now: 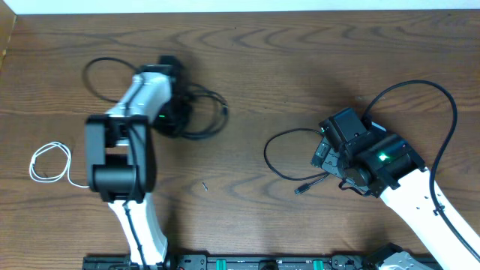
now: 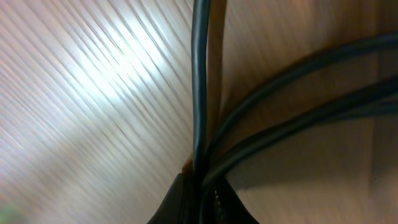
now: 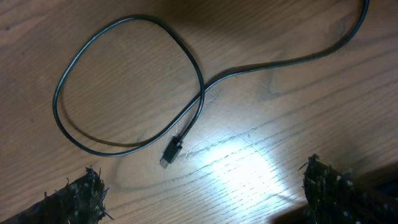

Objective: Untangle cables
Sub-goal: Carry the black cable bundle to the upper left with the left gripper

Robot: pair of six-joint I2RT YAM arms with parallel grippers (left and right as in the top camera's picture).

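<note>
A tangle of black cable lies at the back left, looping out on both sides of my left arm. My left gripper is down in it, and in the left wrist view its jaws are shut on several black strands, with some curving off to the right. A second black cable forms a loop on the wood with its plug lying free; overhead this loop is left of my right gripper. My right gripper hovers open and holds nothing. A short white cable lies coiled at the far left.
A thick black arm wire arcs behind the right arm. A tiny dark bit lies on the wooden table near the middle. The arm bases stand along the front edge.
</note>
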